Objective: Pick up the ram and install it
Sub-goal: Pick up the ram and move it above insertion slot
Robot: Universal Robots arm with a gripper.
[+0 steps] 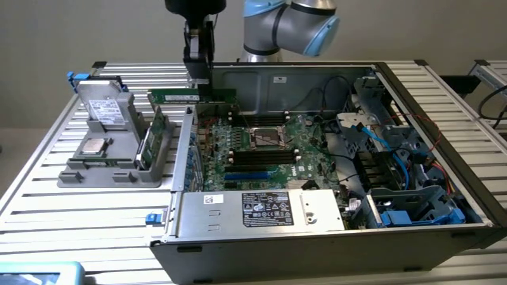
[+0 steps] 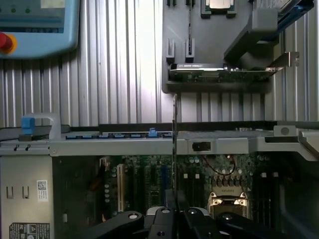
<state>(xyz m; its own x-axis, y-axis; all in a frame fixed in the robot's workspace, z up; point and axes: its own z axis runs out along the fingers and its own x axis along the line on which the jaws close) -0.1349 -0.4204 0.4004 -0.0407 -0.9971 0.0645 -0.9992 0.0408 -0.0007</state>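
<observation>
The ram point(image 1: 192, 95) is clear of the tray point(image 1: 87, 178) and hangs in the air, level and lengthwise, pinched near its middle between the pressed-together fingers of the gripper point(image 1: 203, 83). It sits above the case point(image 1: 317, 249) wall nearest the tray, at the far edge of the board point(image 1: 262, 172). In the wrist view it appears edge-on as a thin line running from the fingers toward the case wall. By this showing the pick-up is complete and the installation is not: the ram is well above the board and is not seated in any slot. The black slots point(image 1: 262, 157) beside the socket point(image 1: 268, 138) show no green stick, though whether each is vacant cannot be told. The tray, on the table point(image 1: 79, 219) at the exterior view's left, holds a silver chip point(image 1: 97, 145) lying flat, a grey drive point(image 1: 103, 110) propped at its far end, and green cards point(image 1: 154, 139) standing on edge along the side nearest the case. The open case holds the board, a labelled power unit point(image 1: 265, 208) at its near wall, and blue cabling point(image 1: 380, 139) at the exterior view's right.
</observation>
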